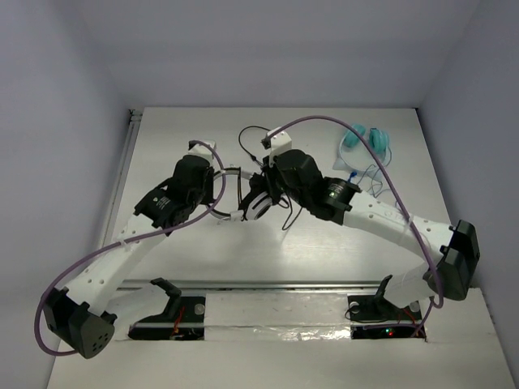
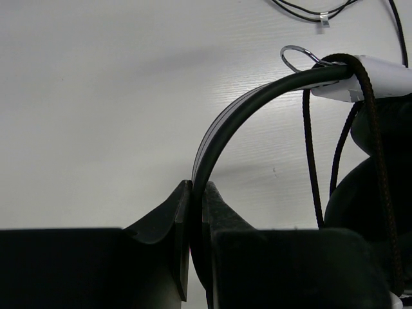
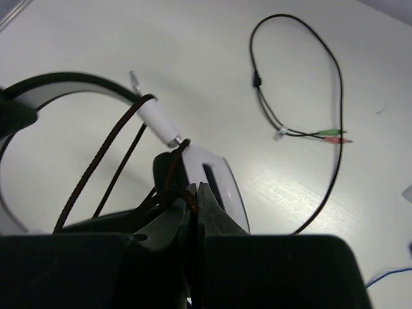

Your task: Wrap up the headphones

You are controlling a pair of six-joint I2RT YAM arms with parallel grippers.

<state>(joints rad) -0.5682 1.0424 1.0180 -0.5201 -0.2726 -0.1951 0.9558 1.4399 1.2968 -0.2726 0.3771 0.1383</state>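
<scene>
**Pincers clenched on band and cable**

Nearest the lenses, our left gripper (image 2: 196, 193) is clenched on the headband (image 2: 244, 109), its fingers pinching the thin black arc edge-on. Our right gripper (image 3: 195, 193) is clamped on a strand of the braided cable (image 2: 377, 161), just beside the white ear cup (image 3: 225, 187). A few strands cross the band near its white slider (image 3: 158, 119), so we judge the winding begun but not finished.

The headphones (image 1: 258, 203) are held above the table (image 1: 324, 251) well apart from the teal headset (image 1: 366, 139), to its left and nearer our bases. The loose cable end, with its green and pink plugs (image 3: 331, 134), loops out about level with the teal headset and to its left.

We expect the set to be light. The band looks springy and stiff enough to serve as a handle, so mid-arc is a sound place to hold it. The cable is limp and thin and will likely slacken off the band unless we keep tension on it. We would grip it close to the wraps and clear of the plugs.
</scene>
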